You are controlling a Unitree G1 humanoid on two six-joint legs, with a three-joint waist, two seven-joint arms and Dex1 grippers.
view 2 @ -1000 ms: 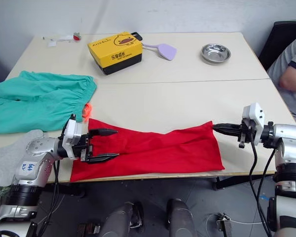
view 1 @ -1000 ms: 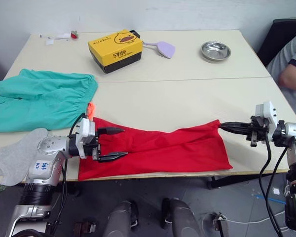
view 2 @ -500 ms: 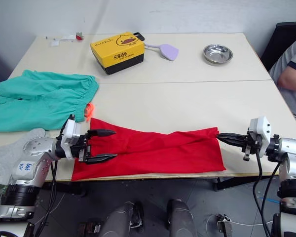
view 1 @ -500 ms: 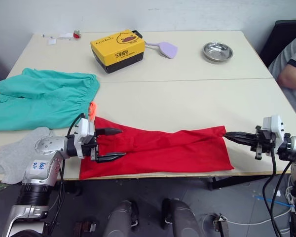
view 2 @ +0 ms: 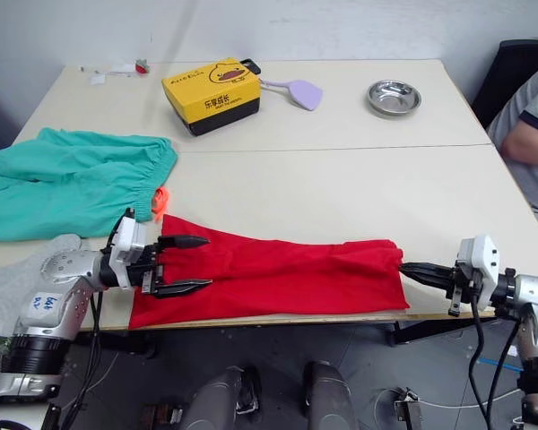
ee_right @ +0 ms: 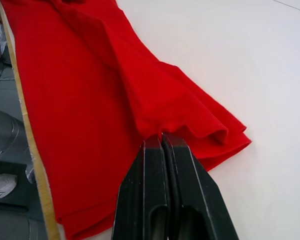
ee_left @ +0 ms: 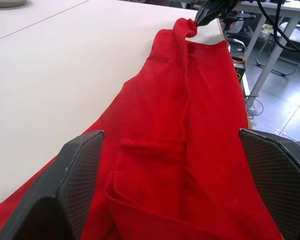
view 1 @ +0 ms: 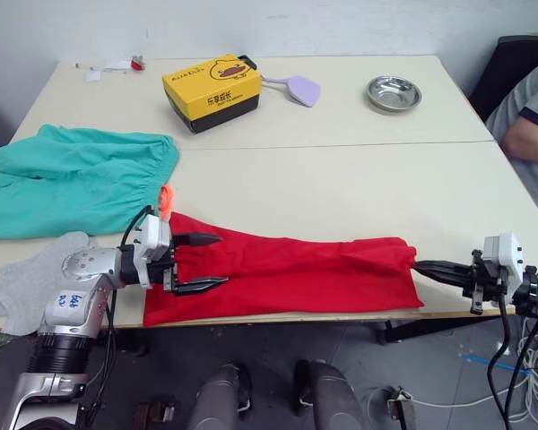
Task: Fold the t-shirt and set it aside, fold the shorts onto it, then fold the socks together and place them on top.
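The task is at its first step: the t-shirt [view 1: 287, 276] lies along the near edge of the table [view 1: 341, 170] as a long band, apparently folded lengthwise, though how neatly is hard to judge. The shorts [view 1: 72, 179] lie unfolded at the far left and the socks [view 1: 27, 278] sit near the left front corner, both untouched. The left gripper [view 1: 200, 262] hovers with its fingers spread over the shirt's left end. The right gripper [view 1: 430, 267] has its fingers pressed together, pinching the shirt's right corner. Compared with a second ago, the right gripper has drawn back toward the robot and outward, pulling that corner along, while the left gripper has stayed put.
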